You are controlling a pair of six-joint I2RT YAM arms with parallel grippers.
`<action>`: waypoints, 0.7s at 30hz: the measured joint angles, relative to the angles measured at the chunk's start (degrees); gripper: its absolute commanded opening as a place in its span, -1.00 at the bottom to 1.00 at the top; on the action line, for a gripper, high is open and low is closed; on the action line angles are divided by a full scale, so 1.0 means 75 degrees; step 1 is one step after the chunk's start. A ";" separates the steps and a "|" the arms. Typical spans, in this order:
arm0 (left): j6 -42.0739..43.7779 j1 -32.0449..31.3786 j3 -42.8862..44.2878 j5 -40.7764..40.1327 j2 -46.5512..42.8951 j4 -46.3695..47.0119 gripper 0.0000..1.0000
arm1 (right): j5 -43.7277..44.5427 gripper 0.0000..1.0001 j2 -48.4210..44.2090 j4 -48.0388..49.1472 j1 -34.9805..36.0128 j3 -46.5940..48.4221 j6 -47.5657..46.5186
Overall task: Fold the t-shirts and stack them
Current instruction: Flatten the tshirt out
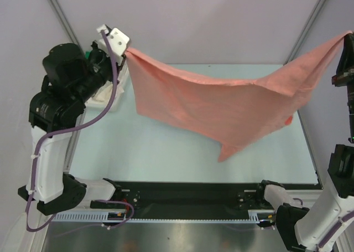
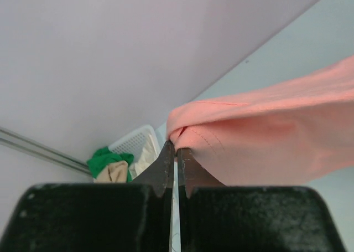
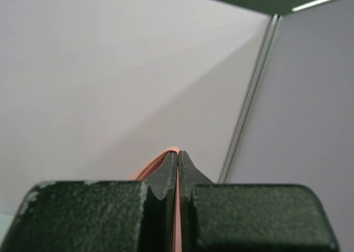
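Currently: 1 salmon-pink t-shirt (image 1: pixel 221 105) is held aloft by 2 grippers and spread above the table (image 1: pixel 138 147).

Nearest, both arm bases sit at the table's front edge, and a wide stretch of pale surface shows in front of the hanging cloth. The shirt spans almost the table's full width. Its upper edge sags in the middle and its lower edge falls to an uneven flap at centre-right. Whether that flap touches the table cannot be told. The left gripper (image 2: pixel 176 147) is clamped on a bunched, stitched hem at the shirt's left corner. The right gripper (image 3: pixel 177 152) is likewise pressed together on a thin pink edge, high at the right margin. Farthest, behind the left arm, a white lattice basket (image 2: pixel 135 141) holds a green t-shirt (image 2: pixel 105 159) and a tan t-shirt (image 2: pixel 115 171), close to the rear wall (image 2: pixel 110 52).
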 measured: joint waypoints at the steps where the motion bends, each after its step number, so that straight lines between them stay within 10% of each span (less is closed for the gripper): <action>1: 0.0093 0.0000 0.0187 0.0015 -0.0023 0.0017 -0.99 | 0.0009 -1.00 -0.0003 0.0076 0.0000 0.0140 -0.0003; 21: 0.0953 0.0055 -0.3372 -0.1230 -0.0064 0.2092 -0.99 | 0.0251 -1.00 0.1460 0.1574 0.0000 -0.2658 -0.0592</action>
